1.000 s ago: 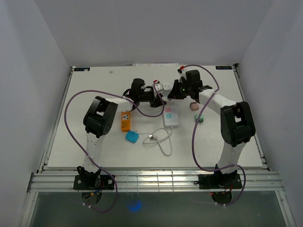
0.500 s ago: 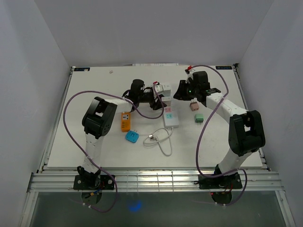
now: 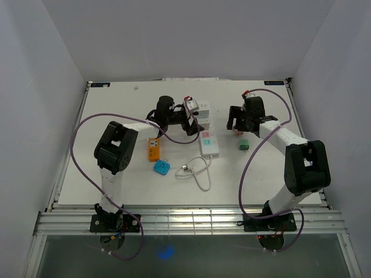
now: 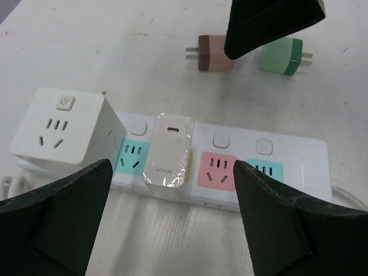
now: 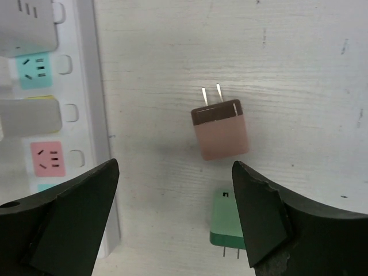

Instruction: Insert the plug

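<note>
A white charger plug (image 4: 168,150) stands upright in the yellow socket of the white power strip (image 4: 287,172), with nothing holding it. My left gripper (image 4: 171,168) is open just short of it, one finger on each side and both well clear. In the top view the left gripper (image 3: 190,123) sits beside the strip (image 3: 210,146). My right gripper (image 3: 234,120) is open to the right of the strip, hovering over a pink plug (image 5: 220,129). In its wrist view the right gripper (image 5: 173,167) holds nothing.
A white cube adapter (image 4: 63,126) fills the strip's far end. A green plug (image 5: 230,221) lies near the pink one. An orange plug (image 3: 152,149), a blue plug (image 3: 162,168) and a white cable (image 3: 197,171) lie nearer the arm bases.
The right gripper went from shut to open, and the left from partly open to wide open. The right arm swung right, away from the strip to above the pink plug. The left gripper stayed by the strip.
</note>
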`<action>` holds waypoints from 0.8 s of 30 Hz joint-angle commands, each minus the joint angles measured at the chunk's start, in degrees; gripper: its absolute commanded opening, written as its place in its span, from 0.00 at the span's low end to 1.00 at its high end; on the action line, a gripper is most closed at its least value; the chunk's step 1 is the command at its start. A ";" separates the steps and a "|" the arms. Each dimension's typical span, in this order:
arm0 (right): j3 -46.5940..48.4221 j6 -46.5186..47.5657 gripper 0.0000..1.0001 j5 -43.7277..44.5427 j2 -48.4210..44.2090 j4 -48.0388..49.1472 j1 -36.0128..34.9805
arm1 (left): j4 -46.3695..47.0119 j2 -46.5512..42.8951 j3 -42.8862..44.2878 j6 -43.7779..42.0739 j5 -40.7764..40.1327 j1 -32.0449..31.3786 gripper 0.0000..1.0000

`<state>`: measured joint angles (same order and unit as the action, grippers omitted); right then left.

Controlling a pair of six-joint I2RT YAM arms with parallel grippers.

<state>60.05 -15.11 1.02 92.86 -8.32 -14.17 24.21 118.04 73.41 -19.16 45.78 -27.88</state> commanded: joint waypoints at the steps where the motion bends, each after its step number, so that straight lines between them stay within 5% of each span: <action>1: 2.96 3.07 0.86 8.03 1.79 -2.31 0.02 | 0.75 -7.81 -2.74 6.31 -4.02 -0.25 0.98; 8: 3.58 3.34 0.96 10.93 4.69 -2.49 0.02 | 13.75 -17.82 -14.07 28.99 -10.79 -0.25 0.98; 14: 6.39 4.39 0.93 10.67 8.65 -3.37 0.11 | 9.30 -23.11 -16.80 40.40 -22.81 -0.25 0.98; 24: 11.49 5.80 0.81 10.85 13.66 -5.31 1.08 | 0.67 -31.28 -20.05 46.23 -32.66 -0.25 0.98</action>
<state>68.95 -10.28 10.87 105.65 -12.78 -13.54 28.64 92.25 54.92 24.12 19.27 -27.94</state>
